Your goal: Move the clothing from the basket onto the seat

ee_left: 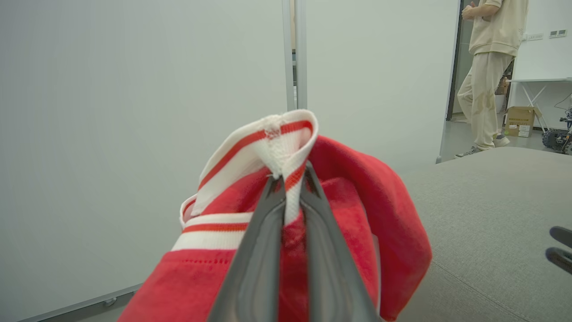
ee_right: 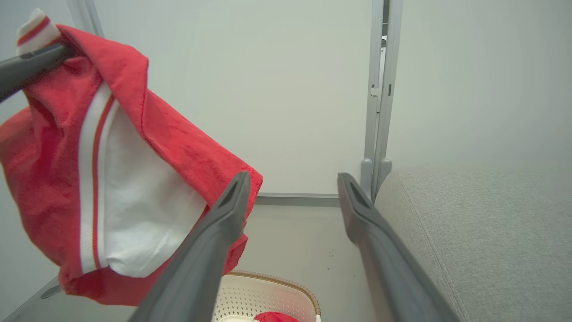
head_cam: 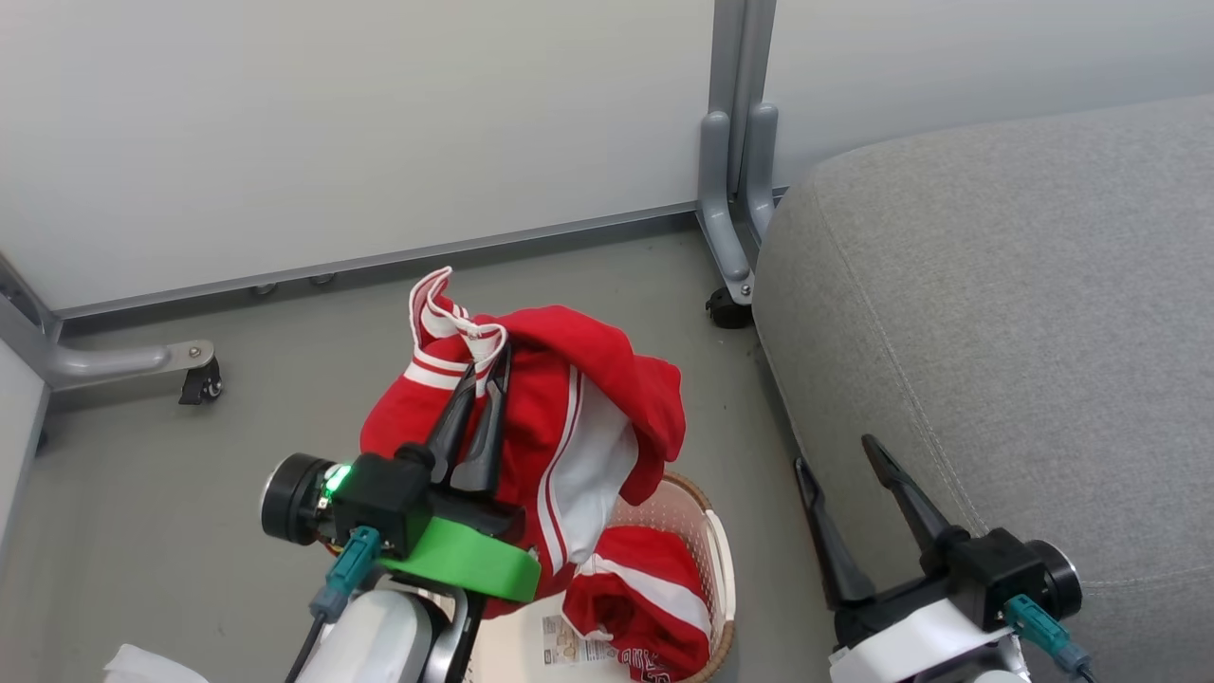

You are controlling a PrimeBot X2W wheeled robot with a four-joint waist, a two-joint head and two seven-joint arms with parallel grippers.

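- Our left gripper point(head_cam: 487, 368) is clamped on a fold of the ribbed band point(ee_left: 272, 134) of one red garment. The two fingers are pressed together with the fabric between the tips. We judge the band was chosen because it is thick and stitched, and so slips less than the loose body cloth.
- The lifted garment point(head_cam: 588, 398) hangs from that single pinch, well above the basket point(head_cam: 718, 545). Its white panel and stripes droop toward the basket mouth. Held this high, the hem looks free of the woven rim, and we read that as the reason for the height.
- The second garment point(head_cam: 645, 593) lies bunched inside the basket with white lettering at its lower edge. It is not yet moved.
- Our right gripper point(head_cam: 835, 453) has its fingers spread wide and holds nothing. It hovers at the near edge of the seat point(head_cam: 996, 304), beside the basket. We think it is on its way to grip the hanging garment.
- The seat is to the robot's right of the basket, with grey floor point(head_cam: 285, 398) between them, and no clothing is on it. We judge one garment is in transit and one is waiting.
- Next move, in our view, is to close the right gripper on the hanging garment and then let go with the left. The risk is the trailing cloth catching on the basket rim.
- A person point(ee_left: 487, 67) stands far off past the partition panel point(ee_left: 134, 112) in the left wrist view, well away from the work.
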